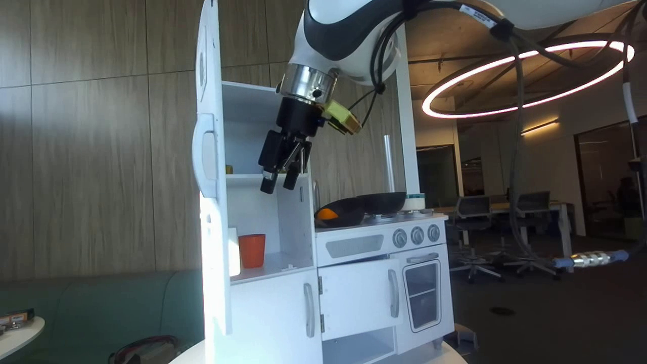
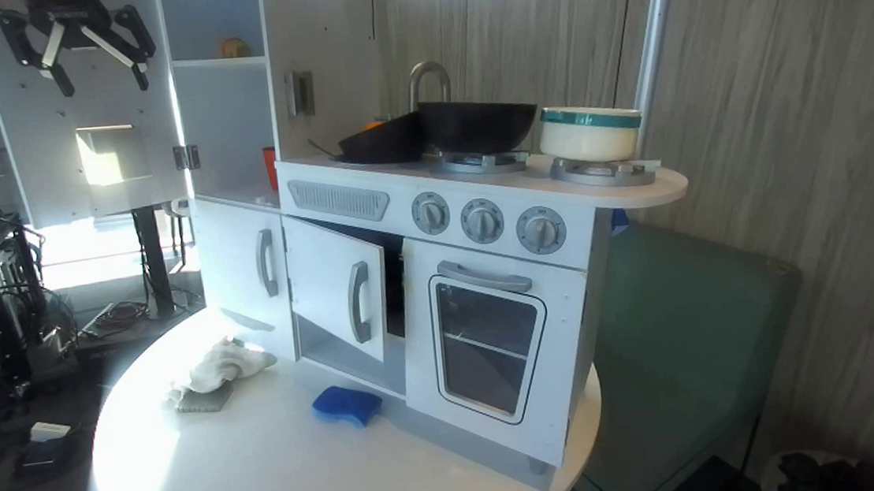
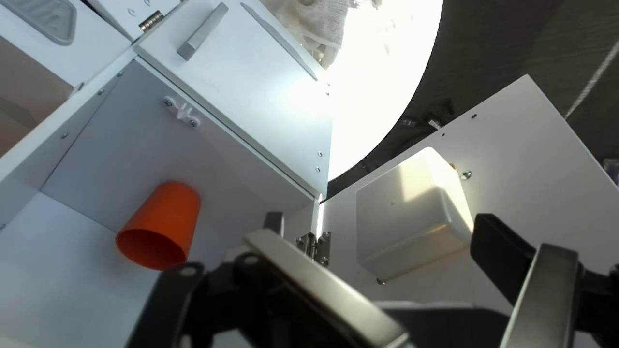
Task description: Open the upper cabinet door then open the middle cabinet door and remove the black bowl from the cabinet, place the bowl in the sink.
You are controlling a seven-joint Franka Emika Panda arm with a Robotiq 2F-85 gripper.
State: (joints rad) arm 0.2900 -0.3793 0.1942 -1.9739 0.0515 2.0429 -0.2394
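The upper cabinet door [image 1: 212,212] stands swung wide open, its inner side [image 2: 107,92] showing a white box-shaped bin [image 3: 411,212]. My gripper [image 1: 279,184] hangs in front of the tall cabinet's shelves, pointing down. In an exterior view the gripper [image 2: 105,83] overlaps the open door; its jaws are spread apart and nothing is held. The middle cabinet door [image 2: 338,286], with a grey handle, is ajar, and only darkness shows through its gap. The black bowl is not in view. Of the sink only the faucet [image 2: 429,80] shows; the basin is hidden.
An orange-red cup [image 3: 162,227] stands on the tall cabinet's floor. Black pans [image 2: 478,123] and a cream pot [image 2: 592,135] sit on the countertop. A blue sponge [image 2: 346,405] and a white cloth [image 2: 226,364] lie on the table. The lower left door [image 1: 273,318] is closed.
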